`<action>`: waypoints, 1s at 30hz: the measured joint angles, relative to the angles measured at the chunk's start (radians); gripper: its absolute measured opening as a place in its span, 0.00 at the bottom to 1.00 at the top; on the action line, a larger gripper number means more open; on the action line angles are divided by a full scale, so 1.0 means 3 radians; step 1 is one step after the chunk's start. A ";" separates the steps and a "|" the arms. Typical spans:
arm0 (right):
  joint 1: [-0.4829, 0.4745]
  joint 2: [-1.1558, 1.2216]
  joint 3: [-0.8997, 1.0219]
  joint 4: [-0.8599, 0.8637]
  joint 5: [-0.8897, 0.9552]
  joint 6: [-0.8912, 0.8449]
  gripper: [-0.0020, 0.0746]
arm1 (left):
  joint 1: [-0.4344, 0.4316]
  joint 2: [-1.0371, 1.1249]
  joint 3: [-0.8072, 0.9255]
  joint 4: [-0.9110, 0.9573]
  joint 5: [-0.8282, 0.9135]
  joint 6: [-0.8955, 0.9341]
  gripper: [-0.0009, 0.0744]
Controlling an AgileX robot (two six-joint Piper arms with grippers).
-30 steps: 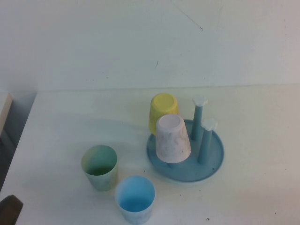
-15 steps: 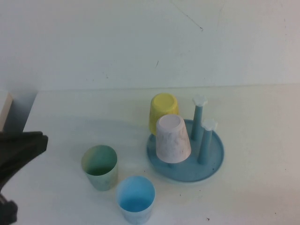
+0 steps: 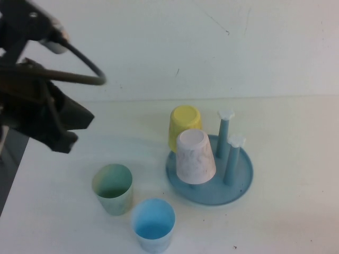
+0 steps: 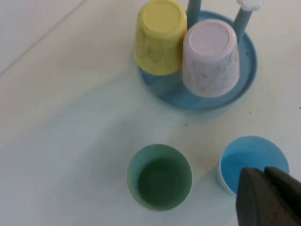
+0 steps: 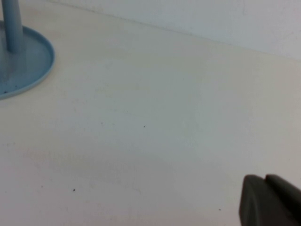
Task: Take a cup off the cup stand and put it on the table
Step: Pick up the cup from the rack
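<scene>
Left gripper (image 3: 66, 132) hangs over the bench's (image 3: 296, 211) left edge, right gripper (image 5: 270, 200) parked near its right edge; both shut. The cup (image 3: 195, 156), inverted on the stand (image 3: 241, 185), looks light, slick; grip its tapered wall.

The left gripper (image 3: 63, 132) hangs above the surface's (image 3: 296, 211) left side. Below and right of it stands the green cup (image 3: 112, 189), the blue cup (image 3: 153, 225) nearer still. Farther right, the cup (image 3: 195, 156) sits inverted on the cup stand (image 3: 210, 172), the yellow cup (image 3: 184, 126) behind it. The right gripper (image 5: 268, 202) hovers right of the stand.
</scene>
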 joint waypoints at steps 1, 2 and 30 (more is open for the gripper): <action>0.0000 0.0000 0.0000 0.0000 0.0000 0.0000 0.02 | -0.0172 0.0111 -0.0080 0.0192 0.0000 -0.0135 0.01; 0.0000 0.0000 0.0000 0.0000 0.0000 0.0000 0.02 | -0.0310 0.0224 -0.0156 0.0352 0.0000 -0.0250 0.01; 0.0000 0.0000 0.0000 0.0000 0.0000 0.0000 0.02 | -0.1373 0.2588 -0.1985 0.1240 0.0361 -0.1857 0.93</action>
